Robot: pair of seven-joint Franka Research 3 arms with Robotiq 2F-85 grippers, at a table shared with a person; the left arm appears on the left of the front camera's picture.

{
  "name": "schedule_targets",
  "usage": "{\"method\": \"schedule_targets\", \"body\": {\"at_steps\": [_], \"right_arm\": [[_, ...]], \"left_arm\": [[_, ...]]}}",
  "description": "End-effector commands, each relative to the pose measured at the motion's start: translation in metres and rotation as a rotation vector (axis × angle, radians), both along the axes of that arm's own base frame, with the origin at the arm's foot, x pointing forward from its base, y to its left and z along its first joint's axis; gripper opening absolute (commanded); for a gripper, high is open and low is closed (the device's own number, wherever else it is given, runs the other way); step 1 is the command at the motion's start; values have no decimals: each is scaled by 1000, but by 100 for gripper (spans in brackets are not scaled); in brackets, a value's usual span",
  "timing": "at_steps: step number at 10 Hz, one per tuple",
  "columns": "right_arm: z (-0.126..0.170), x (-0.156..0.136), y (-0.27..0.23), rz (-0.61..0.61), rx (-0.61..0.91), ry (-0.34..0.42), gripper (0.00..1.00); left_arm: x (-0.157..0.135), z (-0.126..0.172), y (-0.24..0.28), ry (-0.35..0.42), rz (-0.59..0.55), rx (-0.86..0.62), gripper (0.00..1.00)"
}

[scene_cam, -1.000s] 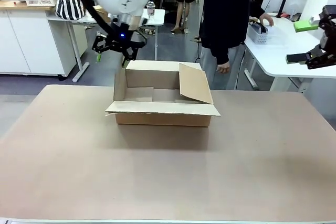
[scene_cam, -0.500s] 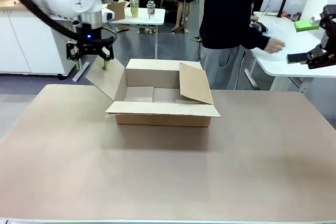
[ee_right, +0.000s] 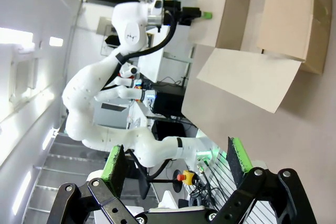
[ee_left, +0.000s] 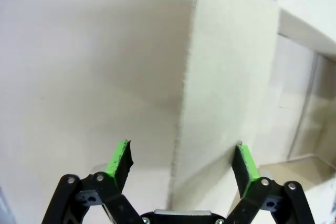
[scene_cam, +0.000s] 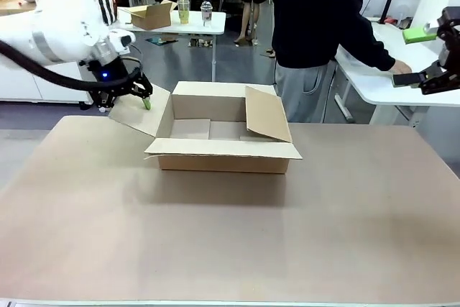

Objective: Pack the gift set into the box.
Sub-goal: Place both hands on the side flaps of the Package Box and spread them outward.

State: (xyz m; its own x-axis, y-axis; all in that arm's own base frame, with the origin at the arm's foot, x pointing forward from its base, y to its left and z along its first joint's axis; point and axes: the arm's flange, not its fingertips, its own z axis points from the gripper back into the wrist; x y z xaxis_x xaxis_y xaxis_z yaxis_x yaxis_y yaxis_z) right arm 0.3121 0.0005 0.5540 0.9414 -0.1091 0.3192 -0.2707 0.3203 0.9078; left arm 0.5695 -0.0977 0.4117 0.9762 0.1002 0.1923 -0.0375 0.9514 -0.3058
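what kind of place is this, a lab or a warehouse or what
Most likely a robotics lab or workshop. A white robot arm reaches to an open cardboard box on a big table, a white work table stands behind, and a person stands nearby.

White tables (scene_cam: 374, 88) (grey floor (scene_cam: 231, 67)) stand behind.

Box (scene_cam: 223, 162) floor partly hidden by near wall.
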Motion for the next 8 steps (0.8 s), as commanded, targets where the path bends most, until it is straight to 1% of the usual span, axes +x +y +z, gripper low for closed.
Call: {"method": "schedule_targets", "body": {"at_steps": [1,2,8], "right_arm": [[0,3,2,5,21,-32,100],[0,3,2,5,21,-32,100],[0,3,2,5,21,-32,100]], "left_arm": [[-25,-1,39,28,-66,-244,100],[0,0,0,0,0,0,100],[0,0,0,0,0,0,100]]}}
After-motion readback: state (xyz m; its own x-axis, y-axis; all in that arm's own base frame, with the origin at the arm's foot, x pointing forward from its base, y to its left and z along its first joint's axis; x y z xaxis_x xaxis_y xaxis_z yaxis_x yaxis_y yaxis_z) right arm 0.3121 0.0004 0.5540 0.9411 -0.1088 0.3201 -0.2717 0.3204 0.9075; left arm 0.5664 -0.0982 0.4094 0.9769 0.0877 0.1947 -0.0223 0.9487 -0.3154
